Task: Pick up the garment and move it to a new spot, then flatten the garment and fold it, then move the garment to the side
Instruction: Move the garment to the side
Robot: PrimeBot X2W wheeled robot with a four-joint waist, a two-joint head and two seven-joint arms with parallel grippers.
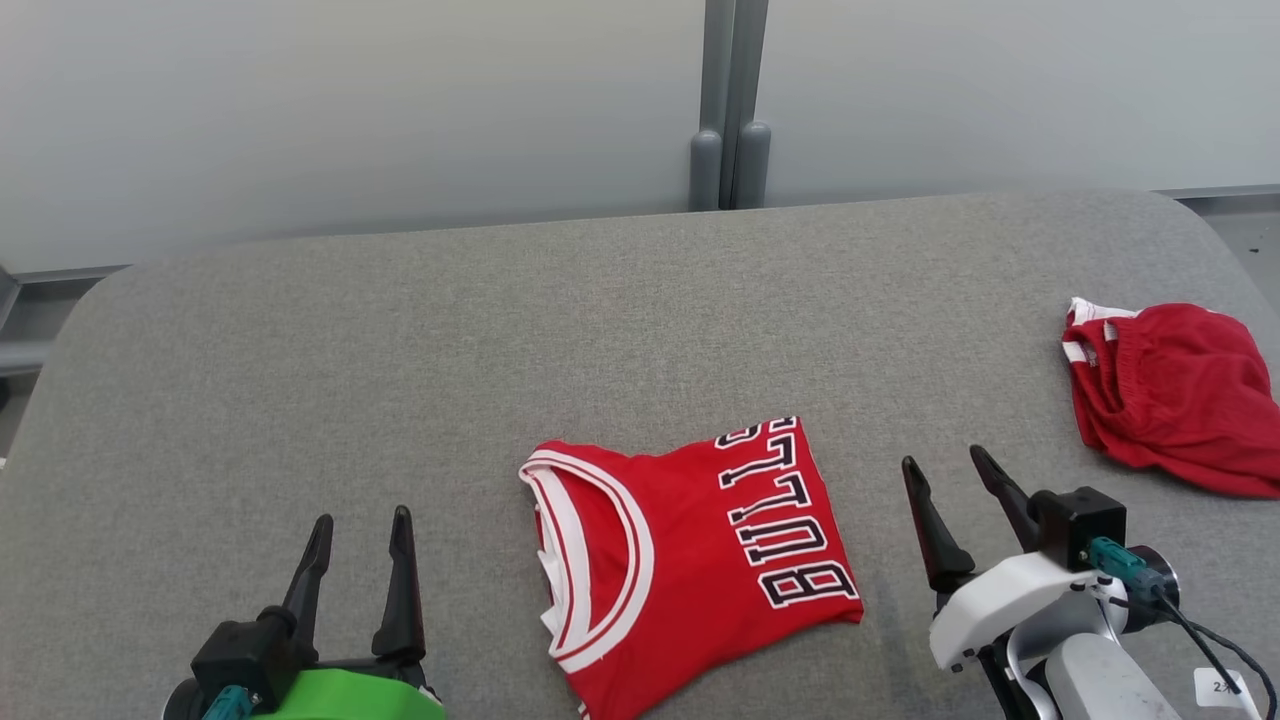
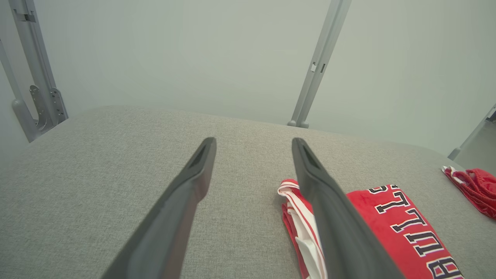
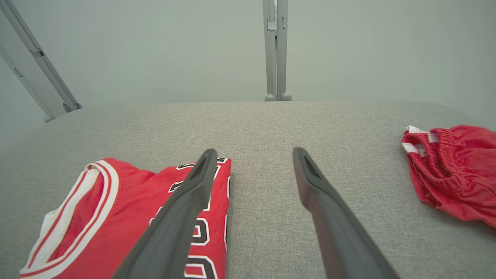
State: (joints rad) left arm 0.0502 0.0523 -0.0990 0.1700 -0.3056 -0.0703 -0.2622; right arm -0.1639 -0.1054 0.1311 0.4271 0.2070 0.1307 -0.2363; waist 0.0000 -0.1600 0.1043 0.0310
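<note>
We see the folded red jersey (image 1: 690, 560) near the desk's (image 1: 300, 380) front edge, between our left fingers (image 1: 402, 590) and right fingers (image 1: 930, 530), both spread wide, holding nothing.

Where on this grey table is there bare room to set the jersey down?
The table is bare on its left, from the left gripper to the far edge, and behind the jersey. The right is crowded: red shorts at the edge, right gripper beside the jersey.

One folded red jersey (image 1: 690, 560), one crumpled pair of red shorts (image 1: 1170, 410), one grey desk (image 1: 400, 350), two pincers: left pincer (image 1: 362, 515), right pincer (image 1: 942, 456)
</note>
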